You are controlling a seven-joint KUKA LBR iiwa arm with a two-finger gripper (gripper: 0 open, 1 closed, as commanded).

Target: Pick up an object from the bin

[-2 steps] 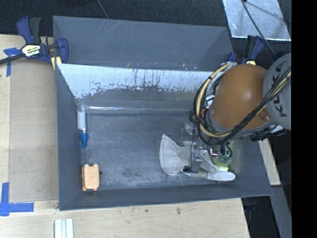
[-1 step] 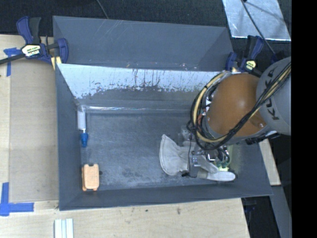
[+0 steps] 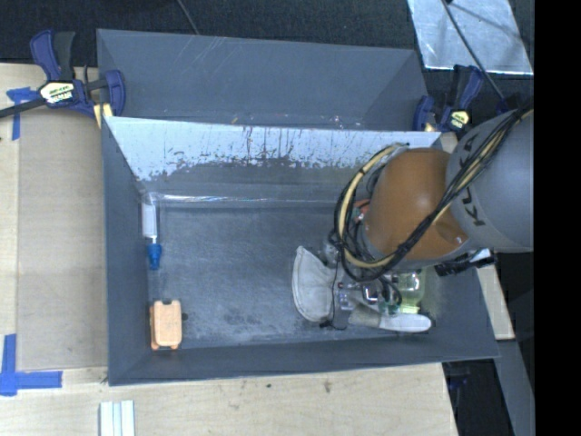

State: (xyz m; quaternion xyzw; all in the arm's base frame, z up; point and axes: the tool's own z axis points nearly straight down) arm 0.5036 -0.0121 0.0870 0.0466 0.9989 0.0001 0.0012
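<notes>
Gripper (image 3: 345,309) was low in grey bin (image 3: 236,271), right front, beside pale cup-like item (image 3: 311,284). Spread or clamped: could not tell. Step judged: grasp. Next: firm pinch, lift.

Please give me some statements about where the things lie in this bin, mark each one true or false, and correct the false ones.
1. An orange block lies in the bin at the view's lower left corner. True.
2. The pincer is over the orange block. False: it is at the right side, next to a pale whitish object.
3. A white tube with a blue end lies along the left wall. True.
4. The tube touches the orange block. False: they lie apart.
</notes>
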